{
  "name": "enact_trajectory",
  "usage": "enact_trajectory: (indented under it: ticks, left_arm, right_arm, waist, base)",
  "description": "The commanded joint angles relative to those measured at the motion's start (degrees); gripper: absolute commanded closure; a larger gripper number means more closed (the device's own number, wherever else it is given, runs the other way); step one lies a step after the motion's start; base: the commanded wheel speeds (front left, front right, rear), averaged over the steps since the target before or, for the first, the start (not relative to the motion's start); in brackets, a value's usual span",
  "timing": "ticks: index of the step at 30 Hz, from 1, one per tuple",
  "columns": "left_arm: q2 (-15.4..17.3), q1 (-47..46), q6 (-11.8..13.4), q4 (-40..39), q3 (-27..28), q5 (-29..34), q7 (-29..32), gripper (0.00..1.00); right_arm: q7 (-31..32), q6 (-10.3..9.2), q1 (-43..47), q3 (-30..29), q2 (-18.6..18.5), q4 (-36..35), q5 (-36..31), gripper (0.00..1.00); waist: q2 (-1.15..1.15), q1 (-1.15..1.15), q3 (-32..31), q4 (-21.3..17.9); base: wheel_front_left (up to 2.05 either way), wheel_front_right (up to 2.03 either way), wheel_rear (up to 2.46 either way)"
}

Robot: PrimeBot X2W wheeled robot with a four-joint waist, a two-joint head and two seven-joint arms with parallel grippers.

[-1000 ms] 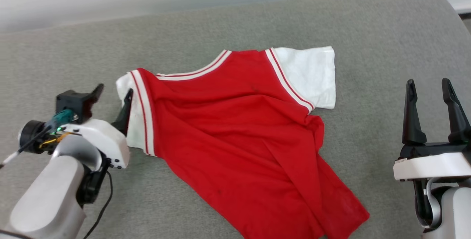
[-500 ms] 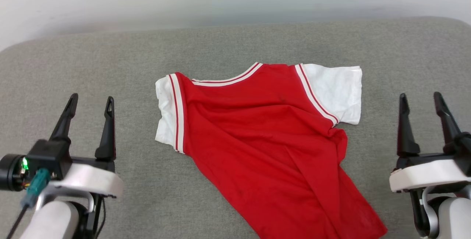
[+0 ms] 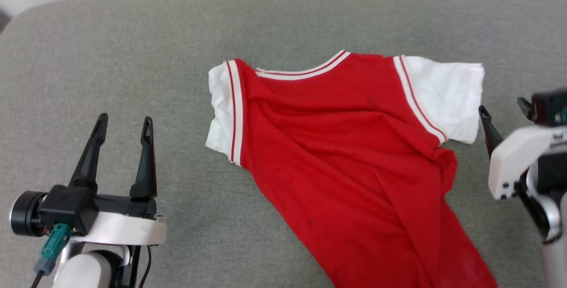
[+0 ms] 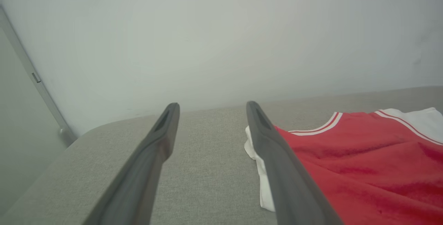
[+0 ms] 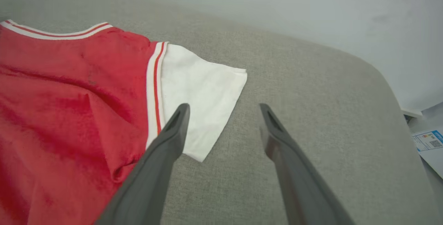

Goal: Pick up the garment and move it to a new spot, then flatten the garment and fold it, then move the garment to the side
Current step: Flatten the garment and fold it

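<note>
Fingers of the left gripper (image 3: 125, 122) stand apart with nothing between them, raised and close to the robot, well apart from the garment (image 3: 345, 146). The right gripper (image 3: 500, 105) is spread wide too and holds nothing, and it is just beside the white sleeve (image 3: 447, 93) on its side. The garment lies on the gray cushion (image 3: 133, 57), red part up, with long wrinkles, and its bottom end runs off the near edge of the head view.

I think a pinch on just the thin sleeve edge could slip off. It could also lift only the sleeve, so the red part drags and bunches up more. Pushing down too hard could make the fingers grab the soft cushion as well.

No letters or numbers show on the red side facing up. Farther off, past the cushion's corner, the right wrist view shows a paper (image 5: 427, 142) with a blue patch, and its words are too small to read
</note>
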Motion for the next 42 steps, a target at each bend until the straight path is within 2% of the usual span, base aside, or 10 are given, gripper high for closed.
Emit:
enact_trajectory:
  ticks: [1, 5, 8, 11, 17, 23, 24, 25, 32, 42]
  left_arm:
    - [-0.3, -0.5, -0.4, 0.3, 0.3, 0.6, -0.1, 0.0]
    - [-2.6, -1.9, -2.7, 1.2, 1.0, 2.3, -0.2, 0.0]
    - [-4.5, -2.8, -4.2, 1.5, 1.5, 3.2, -0.1, 0.0]
    - [-6.4, -3.7, -5.5, 1.9, 2.2, 3.8, -0.1, 0.0]
    - [-9.2, -4.7, -8.0, 3.2, 3.6, 5.6, -0.2, 0.0]
    - [-10.8, -4.5, -9.6, 4.1, 5.3, 7.1, -0.2, 0.0]
    - [-11.0, -4.5, -9.8, 4.2, 5.5, 7.3, -0.2, 0.0]
    - [-11.2, -4.6, -10.1, 4.3, 5.8, 7.4, -0.2, 0.0]
    - [-11.8, -4.5, -11.2, 5.4, 7.4, 8.4, -0.2, 0.0]
    - [-12.0, -3.5, -12.1, 6.4, 9.3, 9.2, -0.2, 0.0]
  right_arm:
    - [2.7, -0.02, -1.7, 0.7, -1.0, 0.5, 1.1, 0.0]
    - [16.6, -0.03, -8.5, 1.8, -5.3, 4.2, 5.9, 0.0]
    - [22.6, -0.02, -12.4, 1.0, -7.3, 8.4, 7.0, 0.0]
    - [26.3, -0.02, -14.7, -1.4, -7.4, 12.8, 7.5, 0.0]
    - [26.7, -0.02, -15.2, -1.7, -7.2, 18.3, 7.6, 0.0]
    - [26.1, 0.09, -12.0, 1.1, -6.2, 22.4, 9.6, 0.0]
    - [26.0, 0.09, -11.5, 1.5, -6.3, 22.9, 9.8, 0.6]
    - [25.6, 0.09, -11.1, 1.7, -6.7, 23.4, 9.8, 1.0]
    - [20.5, -0.07, -10.7, 0.9, -11.0, 23.9, 9.2, 1.0]
    - [16.3, -0.06, -7.7, -1.9, -16.5, 23.2, 8.1, 1.0]
  waist:
    - [0.0, 0.0, 1.8, 1.6]
    - [0.0, 0.0, 4.2, 3.6]
    - [0.0, 0.0, 5.7, 5.4]
    - [0.0, 0.0, 6.8, 7.0]
    - [0.0, 0.0, 8.3, 8.8]
    - [0.0, 0.0, 8.5, 8.7]
    - [0.0, 0.0, 8.5, 8.6]
    - [0.0, 0.0, 8.4, 8.4]
    - [0.0, 0.0, 6.9, 6.3]
    - [0.0, 0.0, 4.3, 2.5]
  base:
    - [0.0, 0.0, 0.0]
    - [0.0, 0.0, 0.0]
    - [0.0, 0.0, 0.0]
    - [0.0, 0.0, 0.0]
    - [0.0, 0.0, 0.0]
    - [0.0, 0.0, 0.0]
    - [0.0, 0.0, 0.0]
    - [0.0, 0.0, 0.0]
    - [0.0, 0.0, 0.0]
    - [0.0, 0.0, 0.0]
